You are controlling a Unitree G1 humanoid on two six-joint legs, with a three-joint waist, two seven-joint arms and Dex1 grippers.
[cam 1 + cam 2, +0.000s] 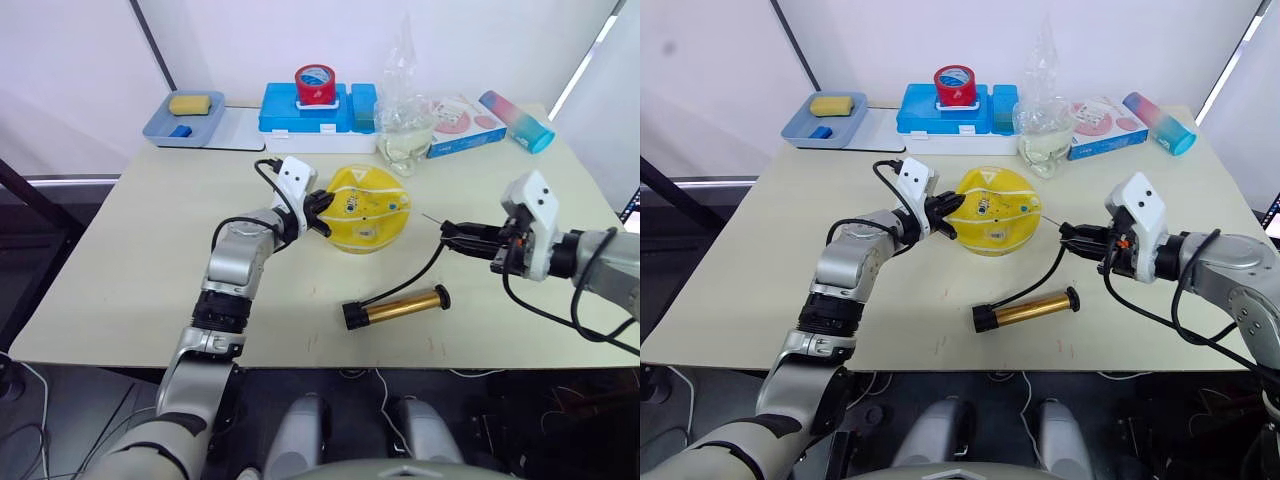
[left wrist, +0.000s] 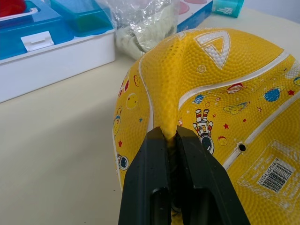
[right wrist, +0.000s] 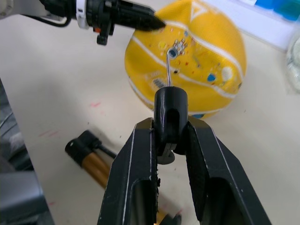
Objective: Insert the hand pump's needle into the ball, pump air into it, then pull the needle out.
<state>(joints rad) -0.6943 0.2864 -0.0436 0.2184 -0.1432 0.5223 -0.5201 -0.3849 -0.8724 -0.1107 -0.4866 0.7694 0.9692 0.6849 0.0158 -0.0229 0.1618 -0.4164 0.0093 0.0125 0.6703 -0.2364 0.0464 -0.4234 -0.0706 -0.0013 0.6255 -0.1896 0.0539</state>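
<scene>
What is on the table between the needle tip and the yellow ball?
Nothing: in the left eye view, bare table lies between the needle, held by the right gripper, and the ball.

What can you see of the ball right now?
The ball is yellow pebbled rubber with white panel lines, small space-cartoon prints, a barcode label and a dark valve hole. It sits saggy and dented on the table, in front of the clear bag. The left hand pinches a raised fold of its skin; the needle hangs just short of it.
</scene>
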